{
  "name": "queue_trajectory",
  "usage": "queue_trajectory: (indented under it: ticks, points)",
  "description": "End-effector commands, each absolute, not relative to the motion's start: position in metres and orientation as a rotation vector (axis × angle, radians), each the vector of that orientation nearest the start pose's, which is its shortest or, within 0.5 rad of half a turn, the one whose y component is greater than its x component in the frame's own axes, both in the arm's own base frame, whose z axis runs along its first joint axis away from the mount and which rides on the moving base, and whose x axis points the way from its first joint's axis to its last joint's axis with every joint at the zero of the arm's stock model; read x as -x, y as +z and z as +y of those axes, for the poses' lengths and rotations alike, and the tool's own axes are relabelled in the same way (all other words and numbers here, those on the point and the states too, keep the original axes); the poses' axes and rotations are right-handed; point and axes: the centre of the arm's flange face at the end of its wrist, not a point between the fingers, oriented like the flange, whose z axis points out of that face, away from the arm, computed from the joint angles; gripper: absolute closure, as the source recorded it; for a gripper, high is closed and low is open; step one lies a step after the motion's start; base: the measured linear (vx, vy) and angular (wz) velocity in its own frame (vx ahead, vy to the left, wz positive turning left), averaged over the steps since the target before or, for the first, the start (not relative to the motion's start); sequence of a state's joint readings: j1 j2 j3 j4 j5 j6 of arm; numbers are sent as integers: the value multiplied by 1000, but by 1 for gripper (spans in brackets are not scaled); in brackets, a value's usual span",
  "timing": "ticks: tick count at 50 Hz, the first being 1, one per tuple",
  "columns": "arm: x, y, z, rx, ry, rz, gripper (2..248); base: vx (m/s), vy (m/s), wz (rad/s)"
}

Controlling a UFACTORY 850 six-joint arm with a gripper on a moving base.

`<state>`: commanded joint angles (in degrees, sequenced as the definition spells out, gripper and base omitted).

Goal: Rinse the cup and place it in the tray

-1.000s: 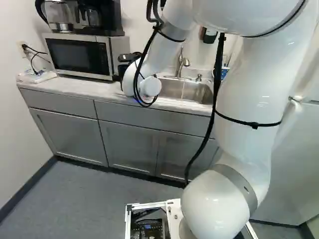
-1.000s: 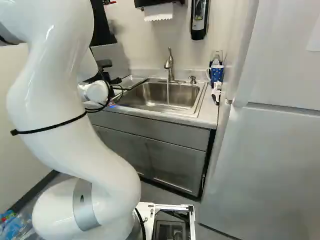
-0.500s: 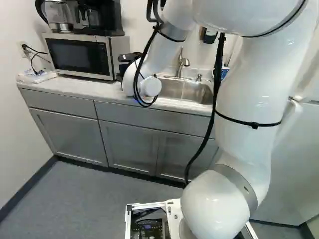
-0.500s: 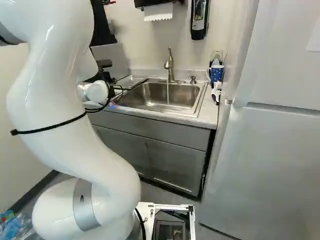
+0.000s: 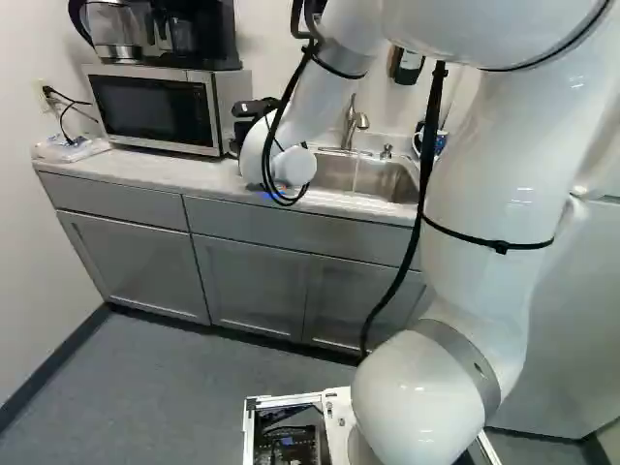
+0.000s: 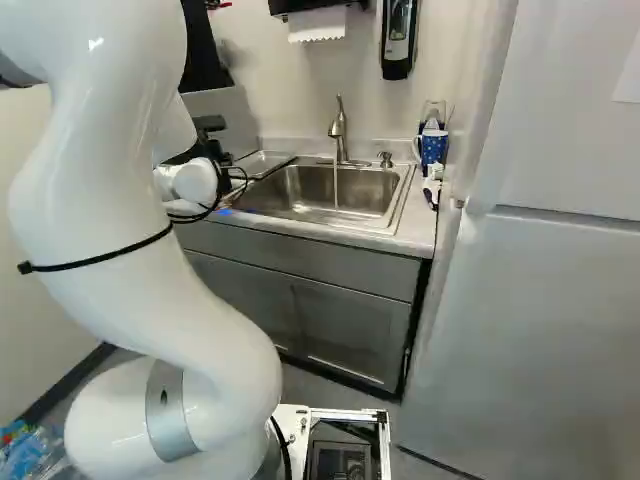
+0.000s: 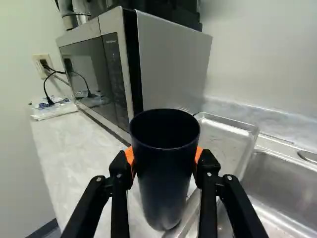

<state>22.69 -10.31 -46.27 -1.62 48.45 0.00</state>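
1. Navy cup [image 7: 166, 183] is clasped between the jaws; the arm [image 5: 489, 184] has just shifted slightly, cup along, so carrying seems under way.
2. Its mouth points up, long axis near upright, crossing the jaws' closing line.
3. Just beyond the jaws lies the metal tray [image 7: 223, 136]; farther aside, the sink [image 7: 282, 183], water [image 6: 336, 187] running: rinsing or placing next, I cannot tell which.
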Motion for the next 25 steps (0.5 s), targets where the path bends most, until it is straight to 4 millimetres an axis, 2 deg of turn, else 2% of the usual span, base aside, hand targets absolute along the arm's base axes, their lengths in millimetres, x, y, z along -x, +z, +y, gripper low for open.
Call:
queue_trajectory:
  ticks: [15, 25]
  points:
    - [-487, 499, 183, 2091, -1960, -419, 124, 0, 0, 0]
    - [-492, 509, 168, 2087, -1997, -385, 124, 0, 0, 0]
